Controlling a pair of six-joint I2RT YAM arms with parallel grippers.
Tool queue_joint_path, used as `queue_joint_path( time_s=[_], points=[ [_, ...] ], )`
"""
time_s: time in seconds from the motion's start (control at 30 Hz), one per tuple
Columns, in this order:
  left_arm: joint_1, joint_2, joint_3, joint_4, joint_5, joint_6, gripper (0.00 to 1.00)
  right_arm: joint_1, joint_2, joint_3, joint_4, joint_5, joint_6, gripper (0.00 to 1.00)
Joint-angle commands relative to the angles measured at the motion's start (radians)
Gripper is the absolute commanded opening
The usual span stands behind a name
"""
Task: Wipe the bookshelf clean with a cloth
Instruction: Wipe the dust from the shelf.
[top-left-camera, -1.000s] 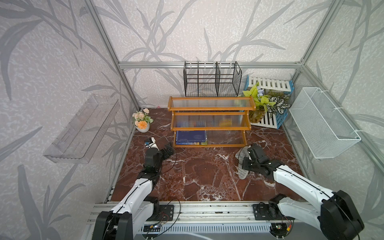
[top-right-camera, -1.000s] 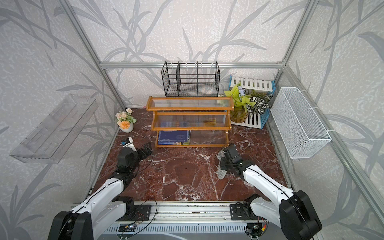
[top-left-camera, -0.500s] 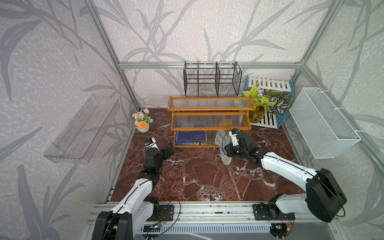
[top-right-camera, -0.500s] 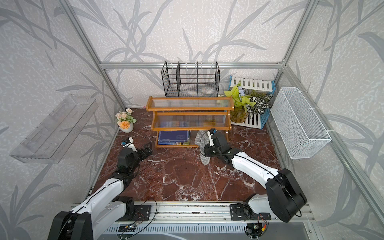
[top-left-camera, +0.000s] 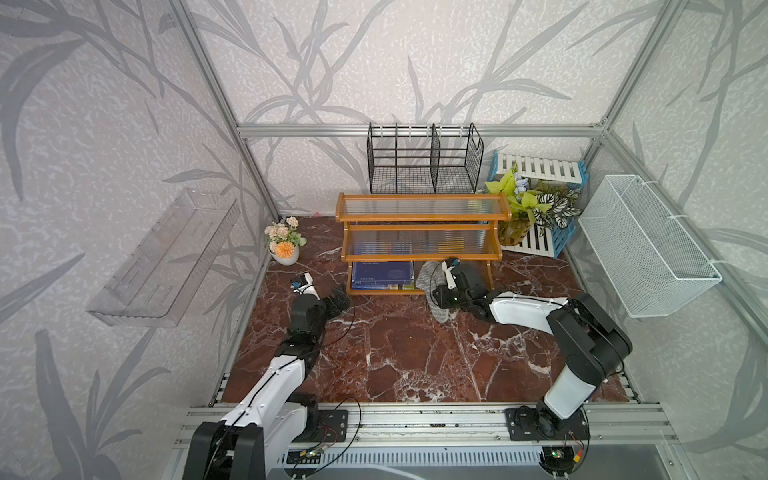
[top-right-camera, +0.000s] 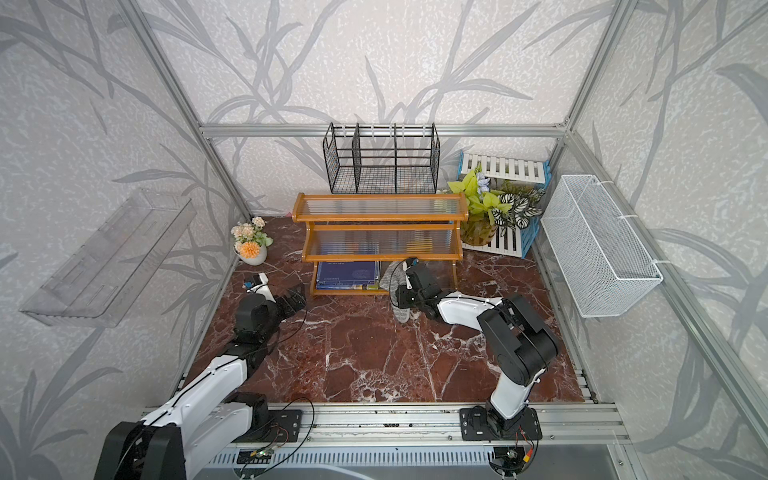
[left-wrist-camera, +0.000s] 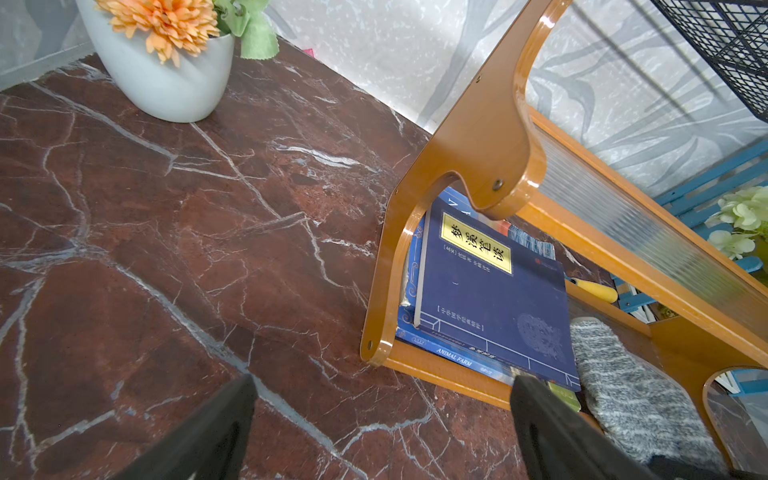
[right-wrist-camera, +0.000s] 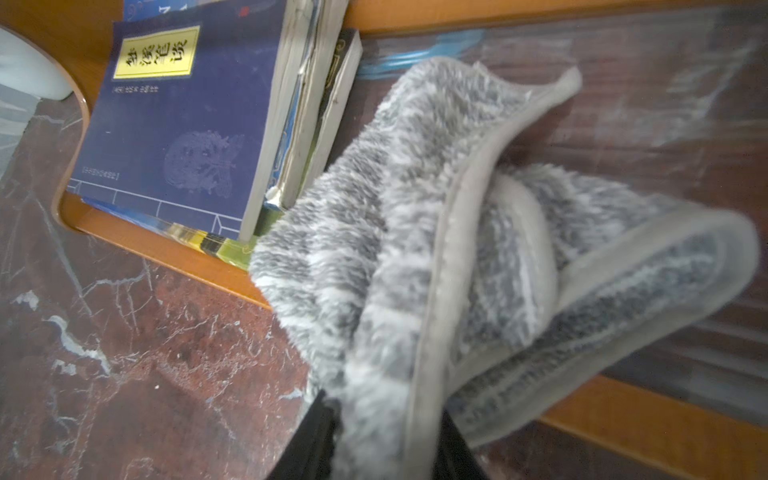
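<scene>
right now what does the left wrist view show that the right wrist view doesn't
Only left wrist: the orange flower, the black wire rack, a higher ribbed shelf of the bookshelf, and the open left tool. Only right wrist: the right tool with the cloth bunched between its fingers, and the cloth's pale hem. Both: the blue book, the cloth, the bottom rail of the bookshelf and the marble tabletop.

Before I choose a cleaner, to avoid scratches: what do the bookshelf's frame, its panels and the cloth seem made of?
Bookshelf frame: probably lacquered wood, orange-brown with glossy highlights. Panels: ribbed clear plastic or glass; books show through. Cloth: fluffy grey striped pile, likely microfibre, with hemmed edge.
</scene>
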Motion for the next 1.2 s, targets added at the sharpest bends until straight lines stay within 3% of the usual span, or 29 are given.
queue_joint_path(
  time_s=[0.0,0.1,0.2,0.57,0.83,1.17],
  points=[
    [-0.005,0.012,0.030,0.000,0.014,0.003,1.00,0.025,-0.069,-0.025,0.060,0.062,-0.041,0.54],
    [-0.007,0.018,0.031,0.001,0.015,0.005,1.00,0.048,-0.118,-0.067,0.067,0.128,-0.077,0.66],
    [-0.007,0.018,0.032,0.004,0.017,0.005,1.00,0.053,-0.125,-0.091,0.089,0.177,-0.067,0.71],
    [-0.006,0.014,0.027,0.009,0.032,0.003,1.00,0.057,0.047,0.021,0.096,0.267,-0.048,0.69],
    [-0.008,0.009,0.035,-0.002,0.034,0.006,1.00,0.085,0.190,0.130,0.070,0.260,-0.005,0.54],
    [-0.008,0.006,0.030,-0.003,0.031,0.008,1.00,0.084,0.206,0.160,0.012,0.377,0.045,0.09]
  ],
)
